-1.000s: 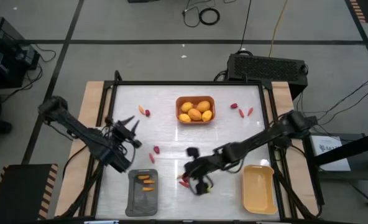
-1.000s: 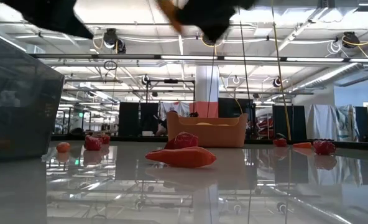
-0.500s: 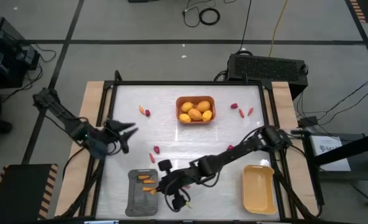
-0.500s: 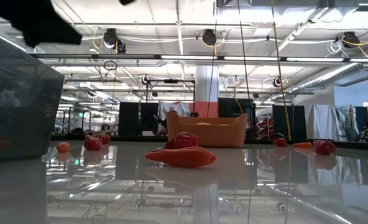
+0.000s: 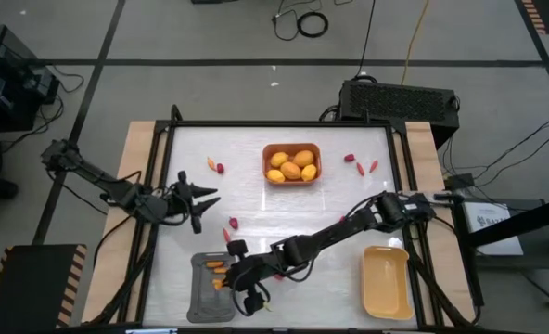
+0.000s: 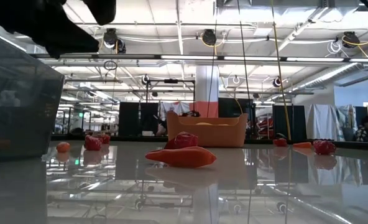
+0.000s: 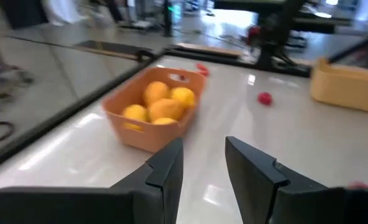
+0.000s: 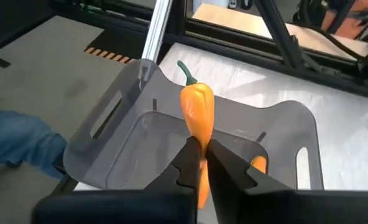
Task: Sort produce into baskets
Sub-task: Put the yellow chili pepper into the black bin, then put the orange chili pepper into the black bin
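My right gripper hovers over the dark grey basket at the near left and is shut on an orange carrot-like piece with a green stem. Other orange pieces lie in that basket. My left gripper stands open at the table's left, pointing toward the orange-brown basket of yellow fruits, with nothing between its fingers. Red berries and thin orange sticks lie loose on the table. The pale yellow basket sits near right. My right gripper pinches the orange piece by its narrower end between the two fingers. They slant down from the table's right, and the piece sticks out ahead of them, stem end farthest away. It hangs clear above the grey basket's floor.
More berries and sticks lie at the far right and far left. In the low view an orange piece and a berry lie mid-table before the orange-brown basket. My right arm stretches across the table's near half.
My right gripper has carried the orange piece from the table's near middle toward the left edge, ending over the grey basket. My left gripper has moved slightly away from the left edge, and has turned to point level toward the table's right.
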Robot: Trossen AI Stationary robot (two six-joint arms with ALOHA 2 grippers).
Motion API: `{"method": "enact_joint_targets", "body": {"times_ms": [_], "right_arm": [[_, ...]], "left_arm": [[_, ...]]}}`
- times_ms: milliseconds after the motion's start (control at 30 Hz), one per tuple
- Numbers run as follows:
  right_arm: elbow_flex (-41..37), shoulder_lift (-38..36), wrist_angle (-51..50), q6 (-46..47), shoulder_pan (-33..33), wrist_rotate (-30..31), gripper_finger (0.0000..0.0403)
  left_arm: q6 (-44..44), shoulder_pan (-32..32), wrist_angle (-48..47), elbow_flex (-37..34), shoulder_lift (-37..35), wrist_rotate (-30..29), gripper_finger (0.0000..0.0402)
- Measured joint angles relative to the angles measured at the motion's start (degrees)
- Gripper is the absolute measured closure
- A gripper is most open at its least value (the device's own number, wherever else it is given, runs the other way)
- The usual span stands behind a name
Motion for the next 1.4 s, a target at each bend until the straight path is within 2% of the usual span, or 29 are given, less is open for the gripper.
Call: {"method": "enact_joint_targets", "body": {"times_ms": [267, 400, 567, 667, 900, 1100, 1233, 1400], "right_arm": [[0.0, 0.0, -3.1, 2.1, -1.0, -0.1, 0.0305], [0.0, 0.0, -6.7, 1.0, -1.5, -0.1, 0.0267], [-0.1, -3.3, -21.9, -2.2, -1.8, -0.1, 0.0242], [0.0, -6.2, -31.5, -2.4, -2.2, -0.4, 0.0239], [0.0, -11.1, -45.6, -3.5, -4.4, -0.3, 0.0252], [-2.7, -15.7, -57.8, -3.4, -8.1, -0.4, 0.028], [-10.4, -22.9, -59.5, -1.1, -12.3, -0.4, 0.0297], [-25.9, -37.4, -55.9, 2.1, -19.5, -0.4, 0.0311]], "left_arm": [[-13.9, 0.5, 0.0, 0.0, 1.7, -1.5, 0.0275], [-14.9, 0.5, 2.5, 0.0, 5.1, -4.0, 0.0275], [-14.9, 0.5, 9.3, 0.0, 10.8, -6.0, 0.0275], [-14.5, 0.5, 14.2, 0.0, 14.8, -6.2, 0.0275], [-10.5, 0.5, 24.3, 0.0, 23.1, -6.8, 0.0275], [-8.6, 2.0, 27.2, 0.0, 25.0, -5.3, 0.0275], [-7.3, 3.5, 27.2, 0.0, 25.0, -2.1, 0.0275], [-5.4, 5.4, 26.9, 0.0, 25.0, 2.1, 0.0275]]}}
